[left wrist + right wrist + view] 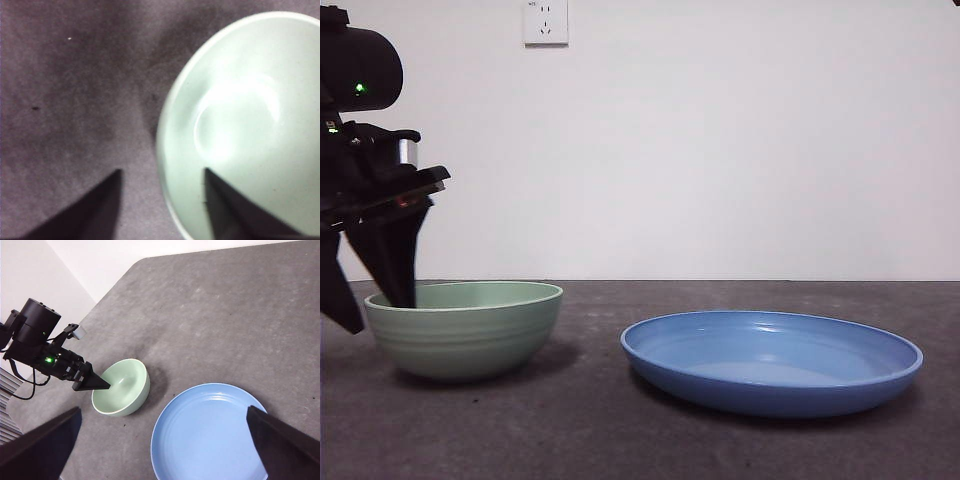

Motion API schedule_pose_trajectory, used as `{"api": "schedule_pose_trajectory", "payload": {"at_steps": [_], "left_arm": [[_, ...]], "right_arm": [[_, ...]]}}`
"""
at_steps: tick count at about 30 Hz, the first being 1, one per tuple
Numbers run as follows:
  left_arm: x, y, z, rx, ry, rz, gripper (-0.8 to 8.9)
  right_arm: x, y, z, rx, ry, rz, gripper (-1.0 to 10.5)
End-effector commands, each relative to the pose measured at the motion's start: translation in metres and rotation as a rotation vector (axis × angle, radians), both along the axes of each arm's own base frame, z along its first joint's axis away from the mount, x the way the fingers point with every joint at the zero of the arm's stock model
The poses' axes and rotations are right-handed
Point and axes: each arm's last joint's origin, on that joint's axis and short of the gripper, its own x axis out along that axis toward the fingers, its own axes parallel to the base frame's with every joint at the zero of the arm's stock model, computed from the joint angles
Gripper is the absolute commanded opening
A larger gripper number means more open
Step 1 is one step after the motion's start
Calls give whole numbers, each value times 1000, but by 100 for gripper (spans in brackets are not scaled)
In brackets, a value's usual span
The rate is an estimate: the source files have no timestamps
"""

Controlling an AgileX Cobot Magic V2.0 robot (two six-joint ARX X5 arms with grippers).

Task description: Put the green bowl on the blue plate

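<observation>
The green bowl (470,335) stands upright on the dark grey table, left of the blue plate (770,395) and apart from it. My left gripper (378,300) is open and straddles the bowl's left rim, one jaw inside the bowl and one outside. The left wrist view shows the rim (165,150) between the jaws of the left gripper (162,170). My right gripper (163,410) is open and empty, high above the table. From there I see the bowl (125,385), the plate (210,435) and the left gripper (97,384).
The grey table (225,315) ends at a rounded far corner by a white wall. A wall socket (545,20) is on the wall behind. The left arm's body and cables (30,340) stand beside the bowl.
</observation>
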Motion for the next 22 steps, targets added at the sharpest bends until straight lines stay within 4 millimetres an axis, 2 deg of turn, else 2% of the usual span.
{"api": "schedule_pose_trajectory", "payload": {"at_steps": [1,3,9,13,16,22], "left_arm": [[5,-2,1,5,-17,-19,57],[6,-2,2,3,-26,-18,13],[7,-2,2,0,-36,-18,15],[9,-4,10,-3,-27,-10,15],[11,-11,26,-9,-19,-12,15],[22,-36,76,-20,-2,-45,15]], "right_arm": [[0,0,4,0,-18,6,615],[0,0,4,-1,-13,6,615],[-1,0,2,-2,9,7,615],[-1,0,2,-2,8,7,615],[-1,0,2,-2,8,6,615],[-1,0,2,-2,7,6,615]]}}
